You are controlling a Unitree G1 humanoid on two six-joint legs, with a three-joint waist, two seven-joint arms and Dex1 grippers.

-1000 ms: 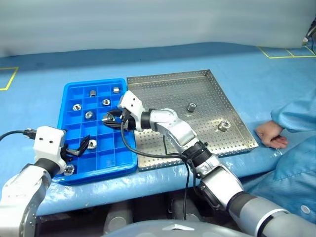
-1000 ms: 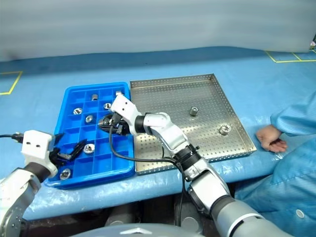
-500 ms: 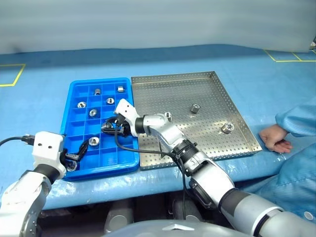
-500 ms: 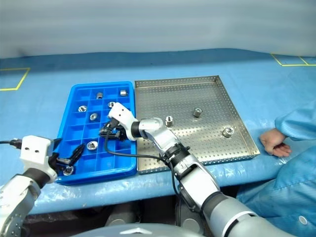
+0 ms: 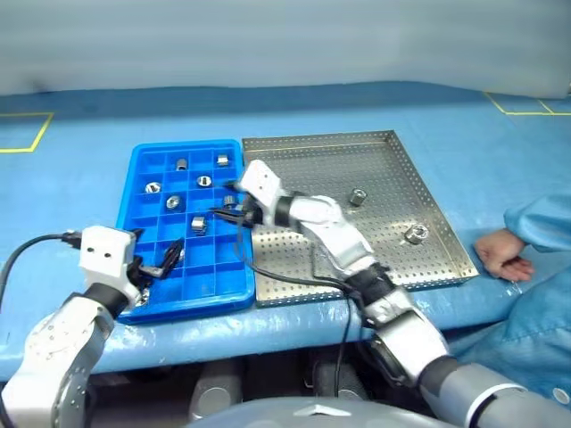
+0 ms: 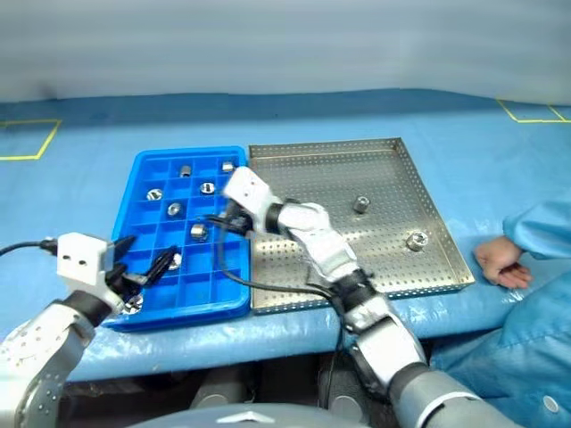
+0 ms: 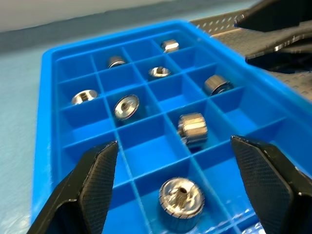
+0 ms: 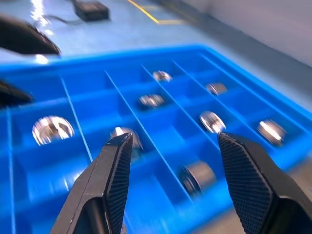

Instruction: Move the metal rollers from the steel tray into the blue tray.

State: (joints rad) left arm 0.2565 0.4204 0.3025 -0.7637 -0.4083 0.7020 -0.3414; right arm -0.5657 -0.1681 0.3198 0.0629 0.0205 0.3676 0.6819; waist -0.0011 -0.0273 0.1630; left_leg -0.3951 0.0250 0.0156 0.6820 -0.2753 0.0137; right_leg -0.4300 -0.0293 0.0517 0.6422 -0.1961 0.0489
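- Leftmost, at the lower left of the head view, the left claw (image 5: 163, 260) hangs over the near edge of the blue tray (image 5: 141, 160), its two black fingers spread wide with nothing between them.
- Its wrist view looks down between the fingers (image 7: 92, 180) at one of the metal rollers (image 7: 181, 196) lying in a near compartment.
- Several more rollers sit in separate compartments, mostly toward the tray's far half; the blue tray itself lies left of centre on the blue-covered surface (image 5: 80, 178).
- Near the middle, the right claw (image 5: 228, 210) reaches over the blue tray's right-hand side, its fingers (image 8: 114, 161) parted and empty above the compartments.
- Right of centre, the steel tray (image 5: 393, 143) lies just beside the blue one, edge to edge.
- Two rollers lie on its perforated floor, one (image 5: 358, 197) near the middle, another (image 5: 415, 234) toward the right rim.
- At the right edge, a person's hand (image 5: 501, 254) rests on the surface, in a blue sleeve (image 5: 544, 223).
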